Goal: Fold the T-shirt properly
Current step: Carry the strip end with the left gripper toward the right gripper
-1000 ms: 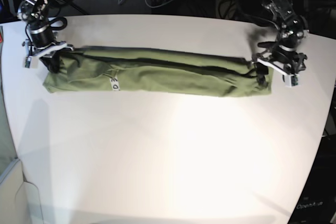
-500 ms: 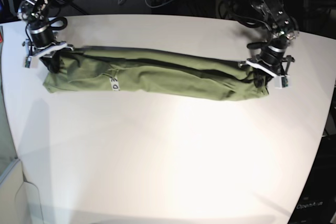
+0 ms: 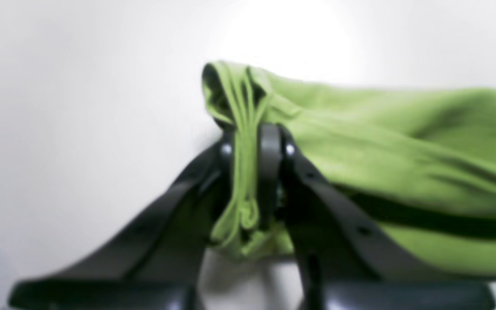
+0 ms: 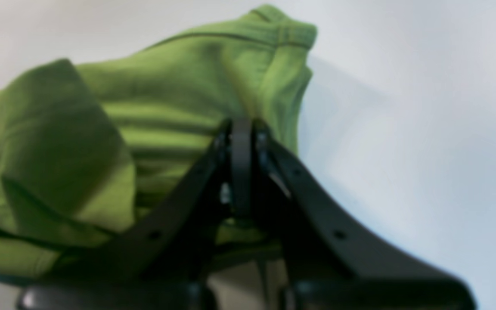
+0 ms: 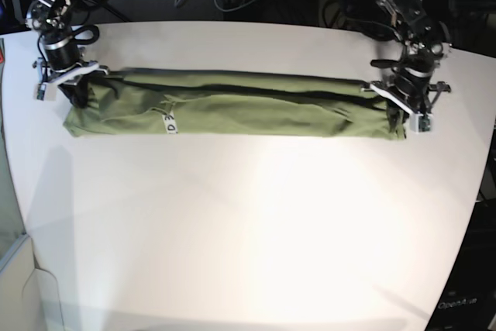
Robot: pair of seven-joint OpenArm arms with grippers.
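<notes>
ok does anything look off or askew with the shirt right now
Nothing alarming. The T-shirt lies as a long narrow band across the table, each end pinched by a gripper: left gripper, right gripper. It is wrinkled, and a small white tag shows on the front.

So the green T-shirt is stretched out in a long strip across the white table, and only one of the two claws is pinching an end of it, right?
Not quite: both claws are pinching. The left wrist view shows the left gripper shut on bunched cloth of the T-shirt, and the right wrist view shows the right gripper shut on the other end. The rest holds: it lies in a long strip across the white table.
</notes>
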